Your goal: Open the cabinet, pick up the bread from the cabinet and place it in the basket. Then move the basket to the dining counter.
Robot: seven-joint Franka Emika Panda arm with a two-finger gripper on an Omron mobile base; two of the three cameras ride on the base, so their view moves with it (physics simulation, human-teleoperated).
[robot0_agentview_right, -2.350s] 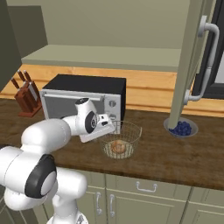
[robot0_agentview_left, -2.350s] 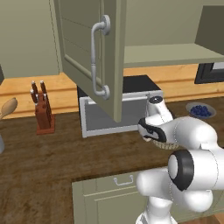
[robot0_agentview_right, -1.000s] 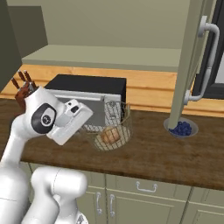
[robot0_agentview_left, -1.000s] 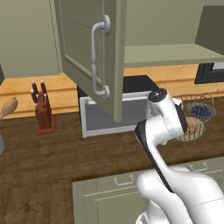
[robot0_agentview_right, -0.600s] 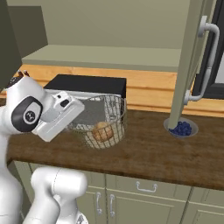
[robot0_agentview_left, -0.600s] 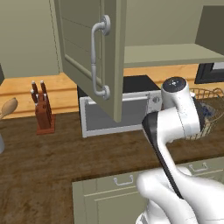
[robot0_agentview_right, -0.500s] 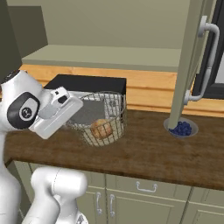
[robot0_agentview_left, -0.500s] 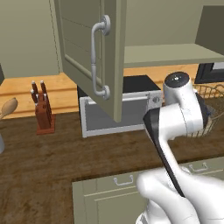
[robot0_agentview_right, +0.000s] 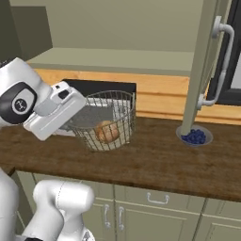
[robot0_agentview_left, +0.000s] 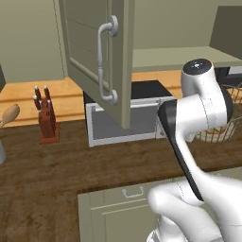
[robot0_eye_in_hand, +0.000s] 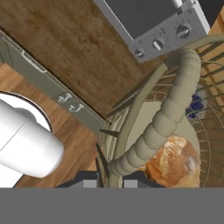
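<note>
Round silver wire basket lifted off counter, mouth tilted toward 10 o'clock, tan-brown bread roll inside, two-finger gripper clamped on basket rim.

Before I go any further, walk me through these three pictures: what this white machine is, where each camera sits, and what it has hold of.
It is a white robot arm on a mobile base in a rendered kitchen. Two pictures come from cameras behind the arm, on its left and right; the third looks along the gripper itself. The gripper is shut on the basket, at its rim, and holds it tilted above the wooden worktop. The bread lies inside it. On the worktop stand a toaster oven, a knife block and a bowl of blue berries. The cabinet door hangs open.
</note>
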